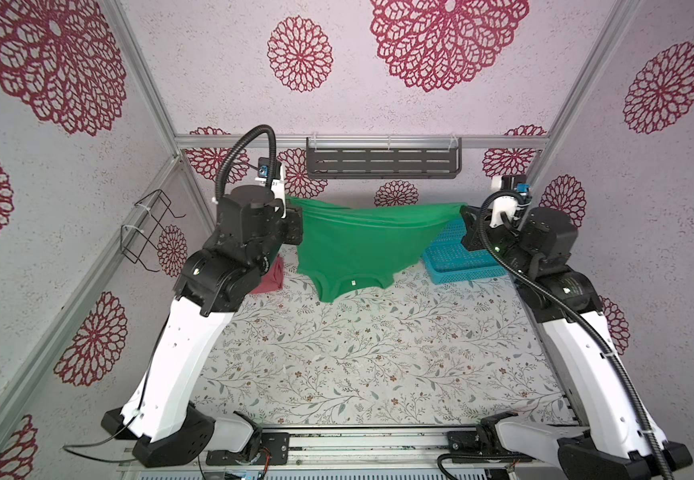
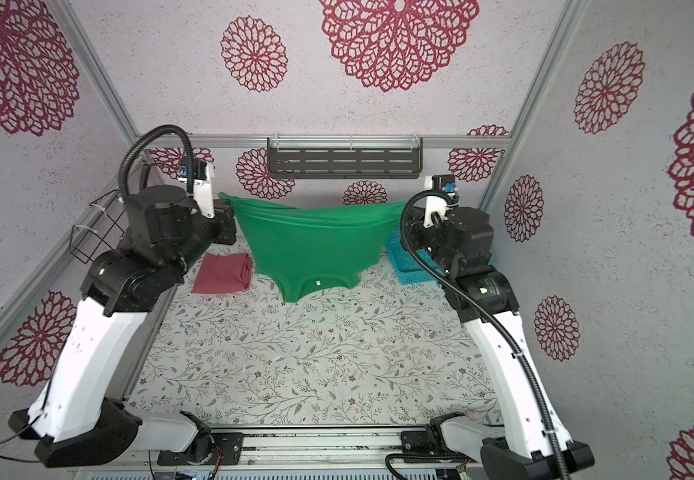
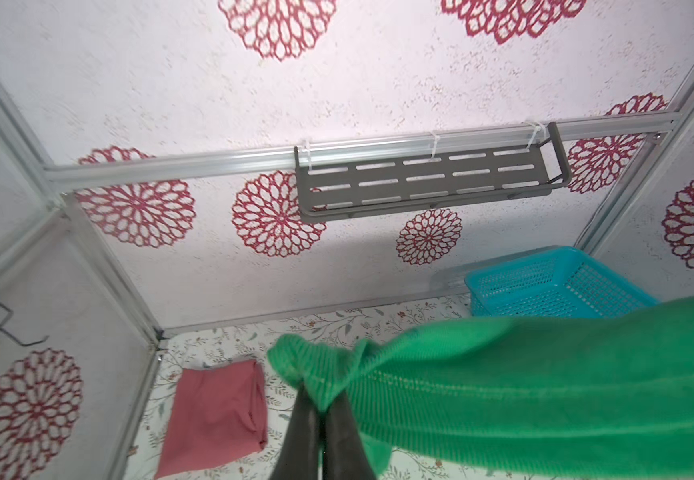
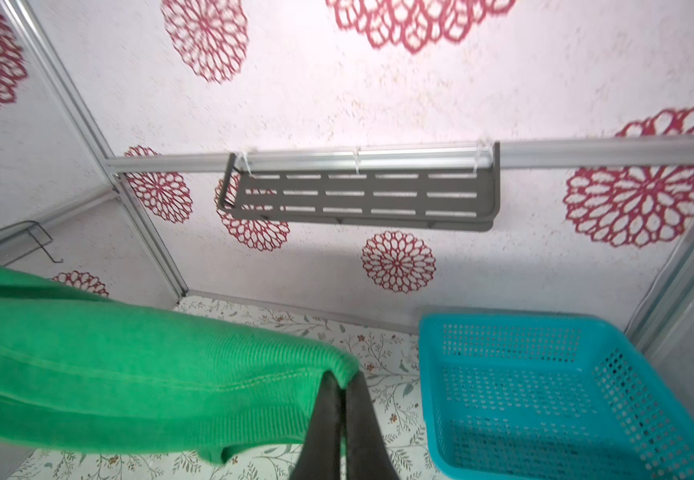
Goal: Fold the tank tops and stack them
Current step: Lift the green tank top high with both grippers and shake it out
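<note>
1. Left arm (image 1: pixel 179 357), based at the grey rail (image 1: pixel 361 446): white tapered shell with small holes, black joint housings.
2. Ribbed black hose (image 1: pixel 272 153) loops at that arm's end farthest from the rail.
3. Right arm (image 1: pixel 582 365), at the rail's opposite end: same white and black.
4. Left gripper (image 3: pixel 321 413) and right gripper (image 4: pixel 343 390): flat black fingers.

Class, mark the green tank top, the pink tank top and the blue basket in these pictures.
green tank top (image 1: pixel 353 245): a top view, middle of the hanging cloth.
pink tank top (image 2: pixel 222 274): a top view, centre of the folded cloth.
blue basket (image 4: pixel 511 343): right wrist view, on a perforated side wall.
</note>
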Motion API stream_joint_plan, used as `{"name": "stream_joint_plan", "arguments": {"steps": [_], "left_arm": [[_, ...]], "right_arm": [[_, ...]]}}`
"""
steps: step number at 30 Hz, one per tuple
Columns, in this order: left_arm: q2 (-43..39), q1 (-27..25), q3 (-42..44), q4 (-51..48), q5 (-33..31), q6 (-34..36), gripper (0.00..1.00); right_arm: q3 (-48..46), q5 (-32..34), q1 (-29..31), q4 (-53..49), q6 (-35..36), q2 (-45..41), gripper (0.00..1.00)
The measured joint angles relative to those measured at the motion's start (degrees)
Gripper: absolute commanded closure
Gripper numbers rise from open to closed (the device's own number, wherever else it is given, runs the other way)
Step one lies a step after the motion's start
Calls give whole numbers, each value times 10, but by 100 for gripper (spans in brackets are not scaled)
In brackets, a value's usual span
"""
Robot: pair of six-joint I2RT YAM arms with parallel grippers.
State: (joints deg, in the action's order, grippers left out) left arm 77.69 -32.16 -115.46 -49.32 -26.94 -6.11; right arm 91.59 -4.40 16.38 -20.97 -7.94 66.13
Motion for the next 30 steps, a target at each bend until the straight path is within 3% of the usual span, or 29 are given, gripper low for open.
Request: {"name": "stream_joint_plan", "arguments": {"steps": [9, 17, 24, 30], "left_arm": [[-62, -19, -59, -92, -13, -2, 100], [-12, 29, -64, -154, 24, -21, 100], [124, 132, -70, -137, 121, -29, 100], [364, 156, -324, -102, 131, 14, 100]], "right_arm": [[44, -71, 1, -57, 9, -56, 100], [96, -89, 1, -131, 24, 31, 100], [153, -76, -1, -138, 37, 207, 100], [367, -80, -14, -148, 46, 420, 100]]}}
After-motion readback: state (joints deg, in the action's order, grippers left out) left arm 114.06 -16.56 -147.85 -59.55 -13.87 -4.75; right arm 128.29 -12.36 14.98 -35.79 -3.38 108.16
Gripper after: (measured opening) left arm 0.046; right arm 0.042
